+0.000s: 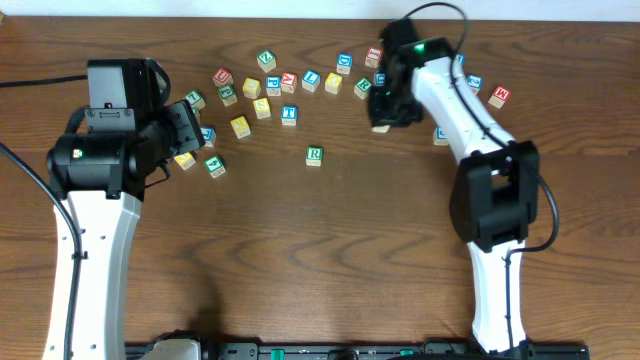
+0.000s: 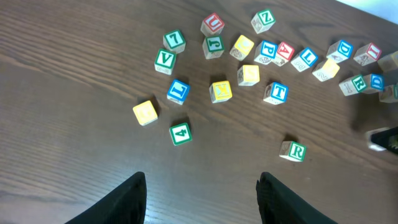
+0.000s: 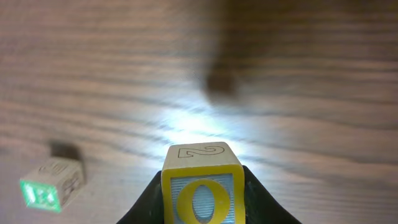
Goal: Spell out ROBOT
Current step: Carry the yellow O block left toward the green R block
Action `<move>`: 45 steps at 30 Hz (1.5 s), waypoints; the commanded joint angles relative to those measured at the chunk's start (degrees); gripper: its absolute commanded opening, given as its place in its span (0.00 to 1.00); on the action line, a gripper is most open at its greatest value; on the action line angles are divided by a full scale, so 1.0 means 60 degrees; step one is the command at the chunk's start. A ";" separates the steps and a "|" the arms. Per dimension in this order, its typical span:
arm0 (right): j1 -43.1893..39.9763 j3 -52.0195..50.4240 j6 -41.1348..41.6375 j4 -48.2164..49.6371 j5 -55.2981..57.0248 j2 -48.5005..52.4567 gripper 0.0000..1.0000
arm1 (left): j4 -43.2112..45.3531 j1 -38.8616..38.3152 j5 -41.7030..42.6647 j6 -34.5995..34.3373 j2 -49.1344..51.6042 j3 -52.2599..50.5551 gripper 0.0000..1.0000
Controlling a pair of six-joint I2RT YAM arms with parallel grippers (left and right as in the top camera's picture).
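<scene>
Between the fingers of the right pincer [image 3: 201, 202], clamped on both flanks: the O cube [image 3: 201, 177], yellow O toward the wrist camera, a 2 on the upper face, apparently lifted off the bench [image 3: 311, 93]. No long axis to fuss over, being a cube; only the facing of the letter to keep.

To the left of that pincer and nearer the robot's base, well apart from it: the R cube [image 1: 314, 155], green letter up, alone on bare wood. Open bench between the 2, so probably a short carry leftward and homeward, ending with O set just beside R on the side facing the pincer, touching or nearly so. Likely the step in hand: letter 2 of 5, with 1 lying ready as anchor.

Farther left, beyond R: the T cube [image 1: 289, 114] and 2 plain yellow cubes [image 1: 240, 126], in the scatter, not yet in line. Green B not picked out with certainty.

Farthest out, the left pincer [image 2: 202, 199], fingers apart and gripping nothing, hanging over the edge of the scatter, farther from R than the right one. Hence the right arm the nearer, and already loaded.
</scene>
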 commanded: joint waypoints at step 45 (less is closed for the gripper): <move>0.2601 -0.1271 0.1800 0.0809 0.1708 -0.0058 0.25 | 0.0084 0.0044 -0.0018 0.0117 0.0069 0.0168 0.56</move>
